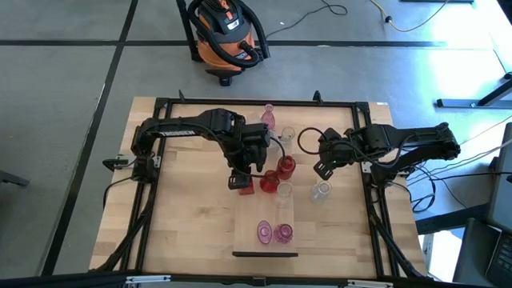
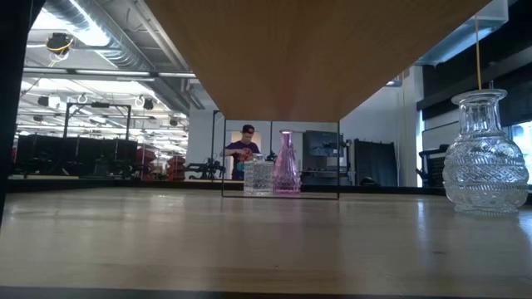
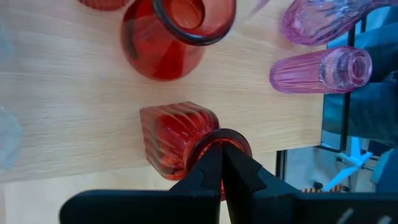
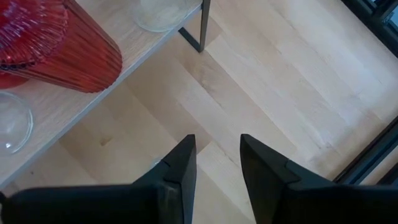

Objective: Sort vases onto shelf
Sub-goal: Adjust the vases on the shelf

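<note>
My left end effector [image 3: 221, 163] is shut above the rim of a squat ribbed red glass vase [image 3: 177, 139] on the pale wooden shelf [image 3: 74, 118]; my right end effector [image 4: 217, 163] hovers narrowly parted, empty

red vase [image 3: 180, 146] rim partly hidden behind left end effector [image 3: 221, 168], distant person [image 2: 243, 149] blurred

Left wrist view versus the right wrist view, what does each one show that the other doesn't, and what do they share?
Only the left wrist view shows the left gripper shut above the rim of a ribbed red vase, a round red vase beyond it, and two pink vases lying side by side. Only the right wrist view shows the right gripper open and empty above bare tabletop, beside a fluted red vase and a clear vase. Both show the shelf of pale wood carrying red glass.
</note>
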Tool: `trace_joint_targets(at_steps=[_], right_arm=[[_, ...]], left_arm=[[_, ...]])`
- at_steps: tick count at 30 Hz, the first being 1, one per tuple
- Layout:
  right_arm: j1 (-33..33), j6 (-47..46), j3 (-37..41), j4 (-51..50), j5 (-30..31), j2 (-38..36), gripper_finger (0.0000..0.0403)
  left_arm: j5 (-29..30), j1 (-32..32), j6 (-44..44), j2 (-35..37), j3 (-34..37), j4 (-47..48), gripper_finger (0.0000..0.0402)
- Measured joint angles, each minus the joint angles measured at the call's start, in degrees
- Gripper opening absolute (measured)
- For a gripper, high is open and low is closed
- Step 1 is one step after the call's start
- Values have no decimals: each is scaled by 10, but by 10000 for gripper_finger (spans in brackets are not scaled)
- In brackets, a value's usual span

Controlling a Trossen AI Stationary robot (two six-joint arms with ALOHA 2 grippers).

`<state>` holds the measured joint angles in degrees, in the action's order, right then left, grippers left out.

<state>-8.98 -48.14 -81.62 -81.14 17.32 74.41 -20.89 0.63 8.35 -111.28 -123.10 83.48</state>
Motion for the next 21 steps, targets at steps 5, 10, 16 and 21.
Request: trace_joint_targets(at_steps=[5,10,16,21], right_arm=[[0,0,0,0,0,0,108],[0,0,0,0,0,0,108],[0,-1,0,0,-5,0,108],[0,-12,0,0,-5,0,108]], left_arm=[[16,7,-12,0,-1,0,0],[30,16,-18,0,-1,0,0],[53,26,-29,1,-1,8,0],[63,31,-30,1,-1,10,0]])
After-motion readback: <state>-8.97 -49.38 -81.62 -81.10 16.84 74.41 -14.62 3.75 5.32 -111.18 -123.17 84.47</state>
